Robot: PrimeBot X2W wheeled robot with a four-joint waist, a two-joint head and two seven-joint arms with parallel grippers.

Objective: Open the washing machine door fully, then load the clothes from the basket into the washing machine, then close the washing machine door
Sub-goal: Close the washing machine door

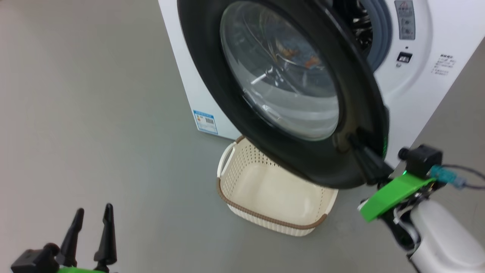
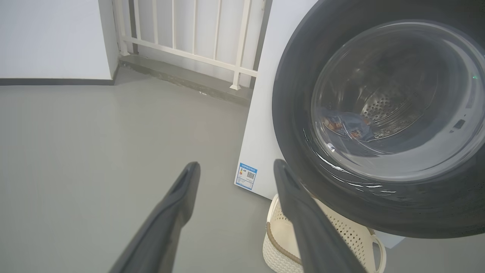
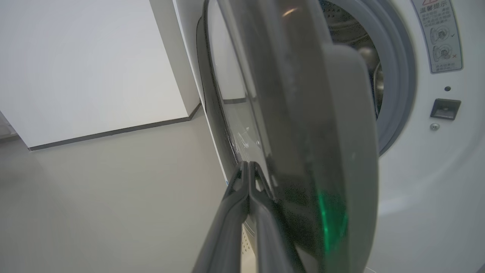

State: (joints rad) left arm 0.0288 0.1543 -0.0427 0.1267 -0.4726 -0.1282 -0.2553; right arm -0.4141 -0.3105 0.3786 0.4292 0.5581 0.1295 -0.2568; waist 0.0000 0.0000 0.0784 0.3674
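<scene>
The washing machine (image 1: 416,94) stands with its door (image 1: 204,57) swung part way open; the black rim and glass bowl face me. Through the glass, the light blue clothes (image 1: 299,53) lie in the drum, also seen as clothes (image 2: 348,125) in the left wrist view. The cream basket (image 1: 265,189) sits on the floor under the door, and the part of its inside that shows is bare. My right gripper (image 1: 363,155) is shut, its tips (image 3: 248,165) against the door (image 3: 322,132) outer face near the free edge. My left gripper (image 1: 93,220) hangs open over bare floor, left of the basket (image 2: 280,235).
Grey floor stretches to the left of the machine. A white railing (image 2: 189,49) and a white wall (image 2: 49,38) stand beyond. A blue label (image 1: 205,122) marks the machine's low corner. The grey seal (image 3: 401,76) and a latch slot (image 3: 445,108) show beside the drum opening.
</scene>
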